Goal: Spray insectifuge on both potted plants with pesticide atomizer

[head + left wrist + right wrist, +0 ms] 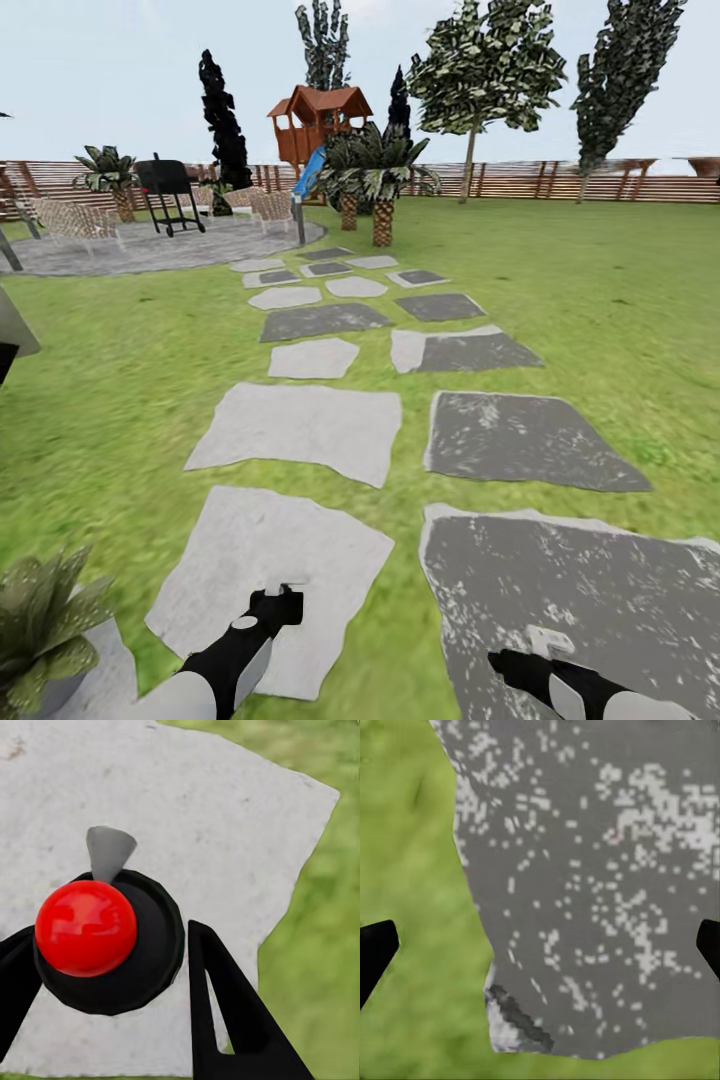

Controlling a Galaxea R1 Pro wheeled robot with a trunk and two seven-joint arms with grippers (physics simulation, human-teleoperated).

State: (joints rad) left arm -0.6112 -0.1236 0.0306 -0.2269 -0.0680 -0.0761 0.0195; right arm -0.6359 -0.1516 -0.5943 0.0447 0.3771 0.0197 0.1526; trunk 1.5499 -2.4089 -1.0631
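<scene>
Head view: looks down a garden lawn [120, 400] along a double row of grey stepping stones [300, 425] toward a paved patch, trees and a slatted wooden fence [600, 187]. Shows the left gripper [283, 598] low over a pale stone and the right gripper [515, 655] low over a dark stone [600, 600]. Places one potted plant [40, 620], a rosette of pointed dull-green leaves, at the near left corner, off to the left of the left gripper and well apart from the right one. No second rosette to be made out with any certainty.

Left wrist view: looks along the fingers at a round black body with a shiny red dome and a grey tapered spout, judged to be the sprayer [105, 937] seen end-on. Jaws narrow, appearing to press against the black body on both sides, so apparently holding it. Spout aimed away from the wrist, out over the pale stone, not yet toward the plant.

Right wrist view: looks down at the speckled dark stone and bordering grass. Right gripper [544, 937] with jaws wide, only the black tips at the frame's edges, nothing between them.

Likely next need: swinging the left arm's spout leftward to the rosette, the left arm being the nearer.
</scene>
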